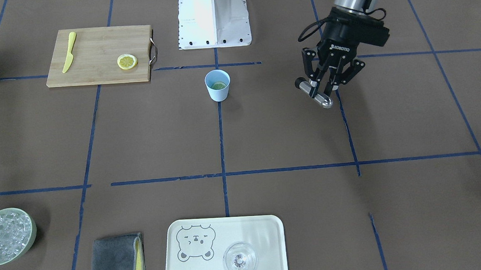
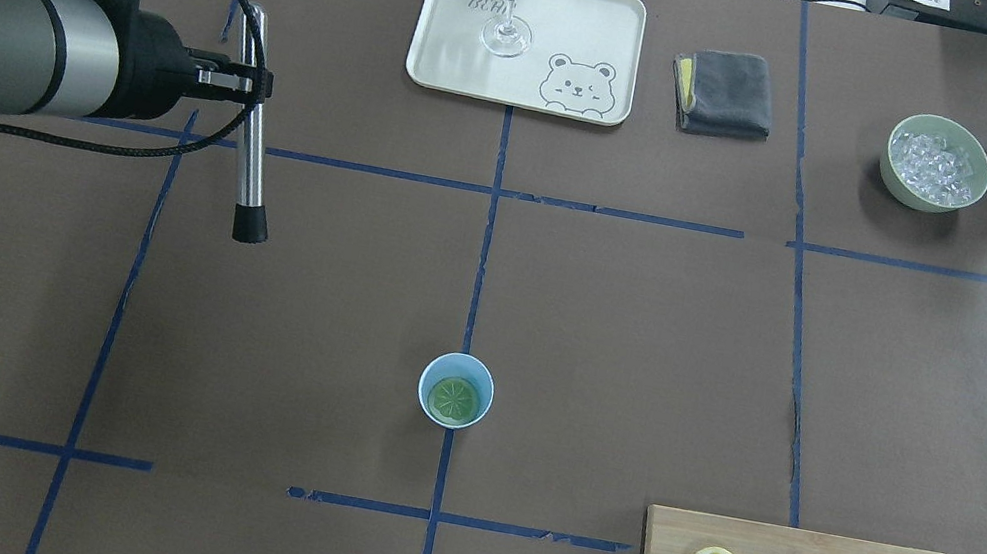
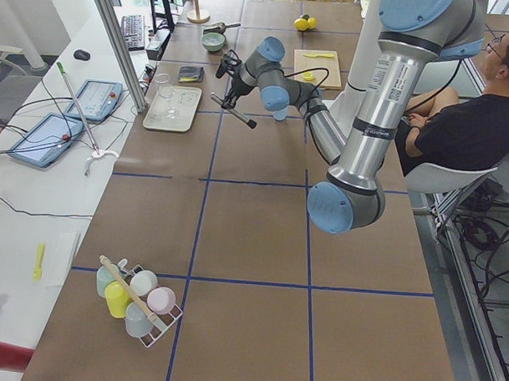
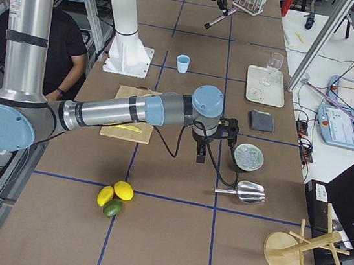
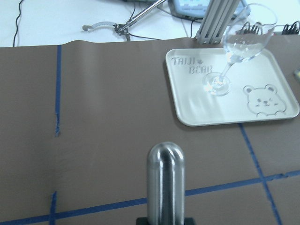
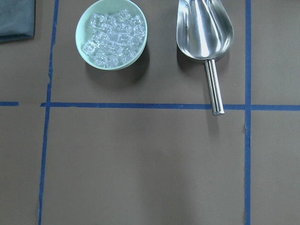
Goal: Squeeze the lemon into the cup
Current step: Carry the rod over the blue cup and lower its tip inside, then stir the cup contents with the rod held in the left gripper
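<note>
Clamping the metal muddler (image 2: 250, 163) crosswise, our left gripper (image 1: 323, 88) hangs well apart from the cup (image 1: 217, 94), and the lemon (image 2: 454, 399) lies flat at its bottom. We reckon a tilted or off-centre plunge would catch the rim and tip that light cup. The right gripper (image 4: 201, 154) stands open.

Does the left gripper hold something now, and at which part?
Yes. The left gripper is shut on a slim silver metal rod with a black tip, gripping its shaft nearer the plain metal end than the black tip.
</note>
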Controlling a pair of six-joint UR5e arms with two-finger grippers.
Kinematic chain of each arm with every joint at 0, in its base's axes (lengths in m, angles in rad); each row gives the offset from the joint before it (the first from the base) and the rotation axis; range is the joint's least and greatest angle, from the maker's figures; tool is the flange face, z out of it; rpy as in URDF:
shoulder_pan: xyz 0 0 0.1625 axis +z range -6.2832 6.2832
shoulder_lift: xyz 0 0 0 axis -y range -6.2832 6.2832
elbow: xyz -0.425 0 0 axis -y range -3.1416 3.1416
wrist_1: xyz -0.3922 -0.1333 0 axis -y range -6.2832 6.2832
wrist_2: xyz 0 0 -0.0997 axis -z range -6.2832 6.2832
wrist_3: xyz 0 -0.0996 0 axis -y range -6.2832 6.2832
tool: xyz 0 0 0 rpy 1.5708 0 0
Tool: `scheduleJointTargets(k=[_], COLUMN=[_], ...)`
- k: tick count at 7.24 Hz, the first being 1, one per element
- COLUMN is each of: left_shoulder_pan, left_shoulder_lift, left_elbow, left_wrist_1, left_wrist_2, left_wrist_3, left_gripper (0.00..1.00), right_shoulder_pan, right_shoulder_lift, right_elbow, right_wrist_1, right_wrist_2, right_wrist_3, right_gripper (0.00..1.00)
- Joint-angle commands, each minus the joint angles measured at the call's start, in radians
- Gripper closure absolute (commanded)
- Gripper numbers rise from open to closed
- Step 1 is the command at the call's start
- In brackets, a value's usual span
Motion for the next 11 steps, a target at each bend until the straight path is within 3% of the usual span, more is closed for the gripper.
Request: scheduleJointTargets(k=[1, 3, 5, 7, 9, 11], left_shoulder_pan=[0.216, 0.471, 0.57, 0.578, 0.578, 0.578], left_shoulder_lift=[-0.012, -0.023, -0.11, -0.167, -0.158, -0.156], left_elbow=[-0.083, -0.059, 0.057, 0.111, 0.119, 0.223], left_wrist_1=[-0.077, -0.143, -0.143, -0.147, -0.16, -0.281], left_wrist_2=[0.274, 0.635, 0.827, 0.828, 0.827, 0.825], left_wrist_3=[-0.032, -0.028, -0.026, -0.023, -0.025, -0.023], left_gripper=[1.0, 1.0, 1.0, 1.0, 1.0, 1.0], right_shoulder_pan=[0.011, 0.025, 0.023, 0.028, 0.028, 0.029], right_shoulder_lift=[-0.037, -0.045, -0.051, -0.056, -0.056, -0.056], right_elbow=[0.002, 0.002, 0.002, 0.007, 0.01, 0.01], right_wrist_1=[0.007, 0.006, 0.006, 0.006, 0.004, 0.004], right_wrist_2=[-0.002, -0.015, -0.028, -0.028, -0.028, -0.028], right_wrist_3=[-0.002, -0.002, -0.002, -0.002, -0.002, -0.002], right_gripper=[0.0, 0.0, 0.0, 0.0, 0.0, 0.0])
